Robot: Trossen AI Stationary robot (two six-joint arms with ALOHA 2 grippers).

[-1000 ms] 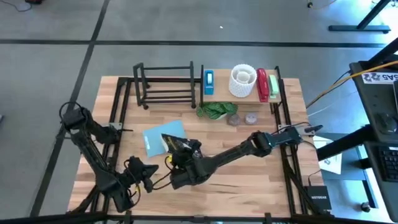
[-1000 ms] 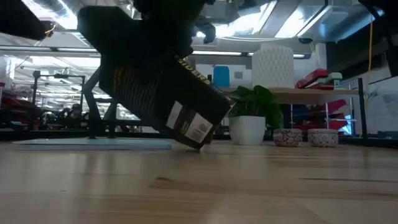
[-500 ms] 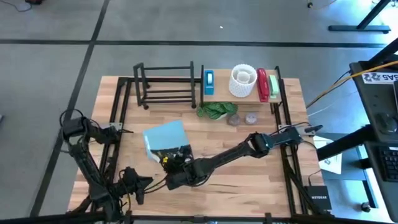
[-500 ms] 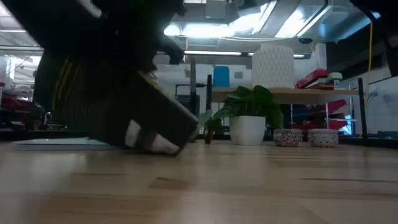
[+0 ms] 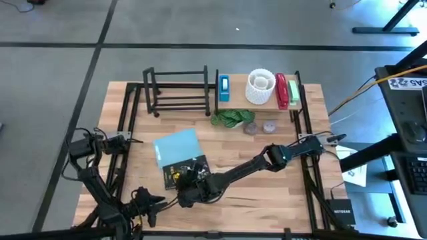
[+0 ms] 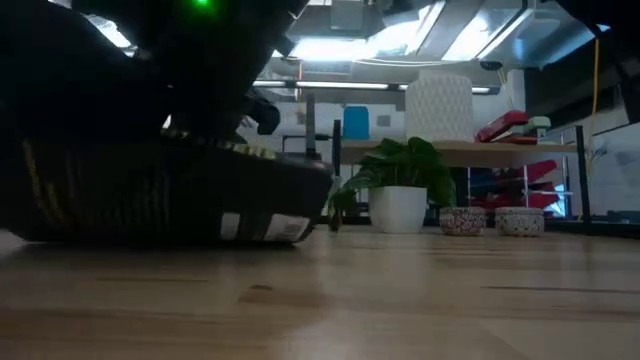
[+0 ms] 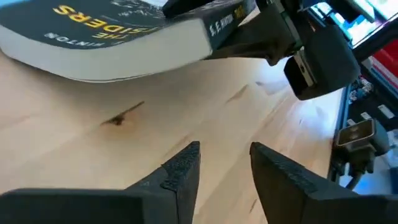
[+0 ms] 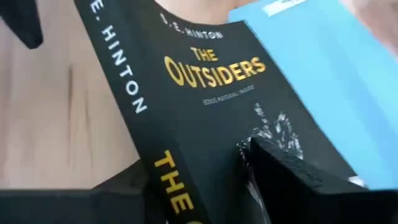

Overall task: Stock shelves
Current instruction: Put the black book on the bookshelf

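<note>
A black paperback, "The Outsiders" [image 5: 183, 175], lies almost flat on the table's near middle, partly over a light blue book [image 5: 176, 147]. My right gripper [image 5: 189, 192] is shut on it. My left gripper [image 7: 225, 163] hovers open just above bare wood near the table's near left corner, a short way from the book, with nothing between its fingers. At the far edge stand the black open-frame rack [image 5: 177, 90] and the wood shelf board [image 5: 261, 101]. My right gripper pinches the book's thickness at the near end of the spine [image 8: 169, 177]. One finger [image 8: 283, 177] lies on the front cover; the other [image 7: 273, 38] is under the back. The fingers come nearly level from the table's right side. The book [image 6: 170, 195] sits cover up, low over the table.
The wood shelf board carries a blue box [image 5: 223, 87], a white vase [image 5: 261, 87] and red items [image 5: 282, 91]. In front of it stand a potted plant [image 5: 231, 119] and two small bowls [image 5: 259, 127]. Bare wood stretches along the near right.
My right gripper has gone down and toward the table's near left with the black book. The book has tipped from a steep tilt, one corner down, to almost flat. My left gripper has moved toward the table's near edge.
</note>
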